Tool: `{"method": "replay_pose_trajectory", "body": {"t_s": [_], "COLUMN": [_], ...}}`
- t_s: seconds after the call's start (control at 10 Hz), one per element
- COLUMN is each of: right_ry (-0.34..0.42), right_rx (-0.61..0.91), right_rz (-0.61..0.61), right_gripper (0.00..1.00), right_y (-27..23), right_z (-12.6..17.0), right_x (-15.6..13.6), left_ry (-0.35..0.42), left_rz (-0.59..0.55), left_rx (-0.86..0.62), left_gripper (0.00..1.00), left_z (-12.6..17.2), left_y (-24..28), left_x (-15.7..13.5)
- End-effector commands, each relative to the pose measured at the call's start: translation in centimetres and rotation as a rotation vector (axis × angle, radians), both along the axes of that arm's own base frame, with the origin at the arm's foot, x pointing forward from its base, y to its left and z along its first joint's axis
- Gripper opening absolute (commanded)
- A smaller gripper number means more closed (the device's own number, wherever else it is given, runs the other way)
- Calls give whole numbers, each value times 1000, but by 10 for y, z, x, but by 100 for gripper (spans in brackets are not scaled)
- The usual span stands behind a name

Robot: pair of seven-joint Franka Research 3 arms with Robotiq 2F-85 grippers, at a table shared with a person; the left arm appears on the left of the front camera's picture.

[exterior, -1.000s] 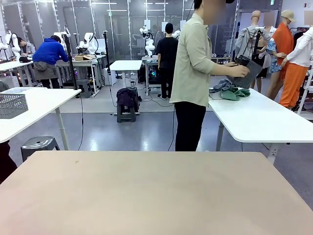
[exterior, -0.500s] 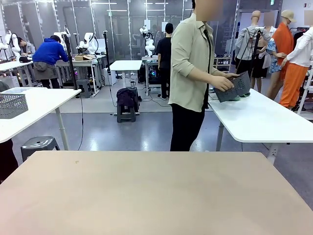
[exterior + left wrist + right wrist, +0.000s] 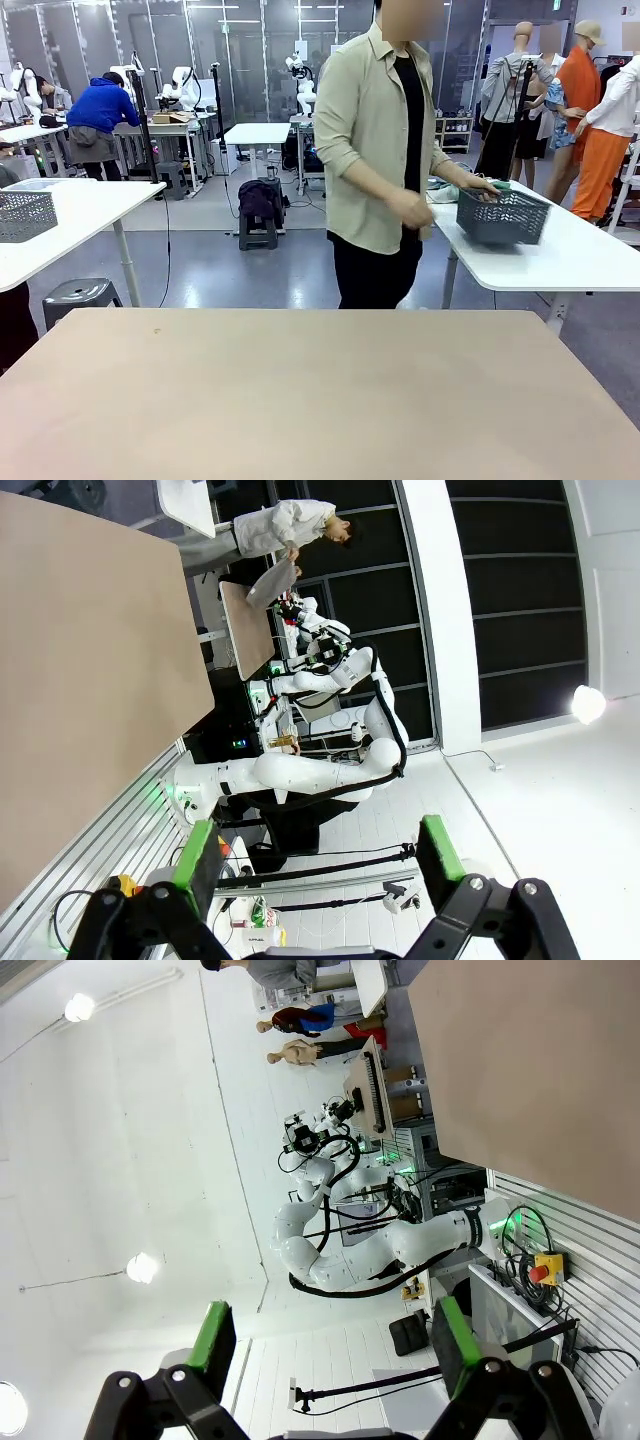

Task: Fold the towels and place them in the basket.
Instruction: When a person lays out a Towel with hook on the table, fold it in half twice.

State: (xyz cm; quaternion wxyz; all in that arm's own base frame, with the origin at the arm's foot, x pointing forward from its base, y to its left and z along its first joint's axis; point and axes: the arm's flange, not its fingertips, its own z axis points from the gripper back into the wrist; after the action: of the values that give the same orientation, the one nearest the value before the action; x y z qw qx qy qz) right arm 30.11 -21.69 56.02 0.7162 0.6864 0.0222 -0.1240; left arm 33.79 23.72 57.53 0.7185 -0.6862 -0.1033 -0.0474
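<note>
At the right middle of the front view, a person's hand [image 3: 481,187] grips the rim of the dark grey basket [image 3: 505,217] at a white desk [image 3: 585,262], with crumpled green cloth [image 3: 443,192] just behind it. The left claw [image 3: 318,855] and the right claw [image 3: 332,1338] both stand apart and empty at the bottom of their frames.

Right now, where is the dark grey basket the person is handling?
Front view, far right: the basket is at the white side table, with the person's hand on its rim.
</note>
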Motion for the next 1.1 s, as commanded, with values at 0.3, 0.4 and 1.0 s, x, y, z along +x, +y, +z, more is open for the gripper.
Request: {"method": "replay_pose_trajectory", "body": {"t_s": [0.3, 0.4, 1.0], "right_ry": [-1, -1, -1], "right_rx": [-2, -2, -2], "right_rz": [2, 2, 2], "right_gripper": [100, 100, 100], "right_y": [1, 1, 1], "right_z": [1, 1, 1], "right_x": [0, 0, 0], "left_ry": [-1, -1, -1], "left_rz": [3, 3, 3], "left_rx": [2, 2, 2], "left_gripper": [100, 100, 100], "left_z": [0, 0, 0], "left_y": [1, 1, 1], "left_x": [-1, -1, -1]}}
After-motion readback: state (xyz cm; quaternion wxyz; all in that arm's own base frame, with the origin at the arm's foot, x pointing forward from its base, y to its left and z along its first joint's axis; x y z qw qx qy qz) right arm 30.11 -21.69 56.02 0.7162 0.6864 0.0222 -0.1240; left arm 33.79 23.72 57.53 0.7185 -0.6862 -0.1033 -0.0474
